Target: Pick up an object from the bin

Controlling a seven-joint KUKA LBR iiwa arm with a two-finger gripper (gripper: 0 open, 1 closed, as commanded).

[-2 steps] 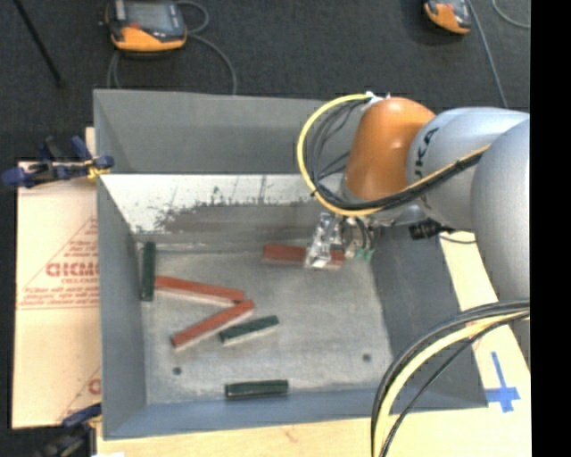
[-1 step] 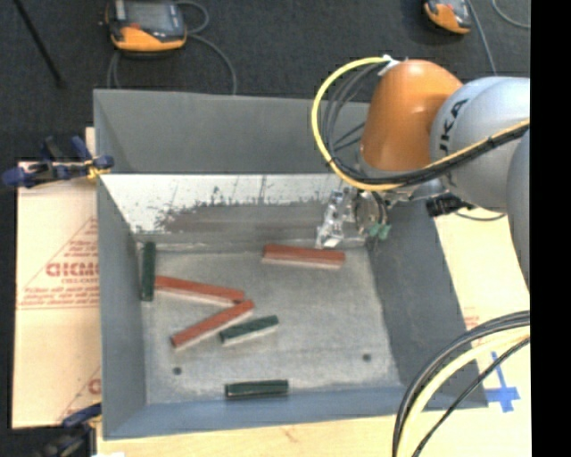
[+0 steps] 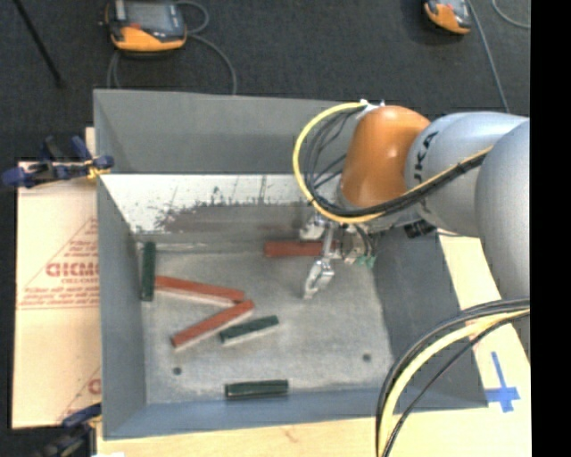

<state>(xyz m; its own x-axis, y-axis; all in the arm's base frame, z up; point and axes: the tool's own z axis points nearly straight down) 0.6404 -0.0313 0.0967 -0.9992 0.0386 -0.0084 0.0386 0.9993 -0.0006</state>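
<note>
Fingers (image 3: 316, 278) spread beside red bar (image 3: 287, 250), green bar (image 3: 250, 330) well apart

The setting is a robotics laboratory or test cell. The following items indicate this.

1. An industrial robot arm (image 3: 482, 170) with a pale grey casing reaches in from the right. It carries an orange cover (image 3: 379, 156) at the wrist and looped yellow and black cables (image 3: 302, 170).
2. A grey metal bin (image 3: 205, 143) with sloped walls stands below the arm. Its floor is scuffed, and its far wall shows dark scratch marks.
3. The bin holds uniform test pieces: flat, rectangular red bars (image 3: 198, 291) and green bars (image 3: 256, 389).
4. Beyond the bin's far edge, an orange-and-black handheld unit (image 3: 147, 25) with trailing leads lies on a dark floor (image 3: 285, 45). A second unit (image 3: 446, 13) lies beyond the far right corner.
</note>
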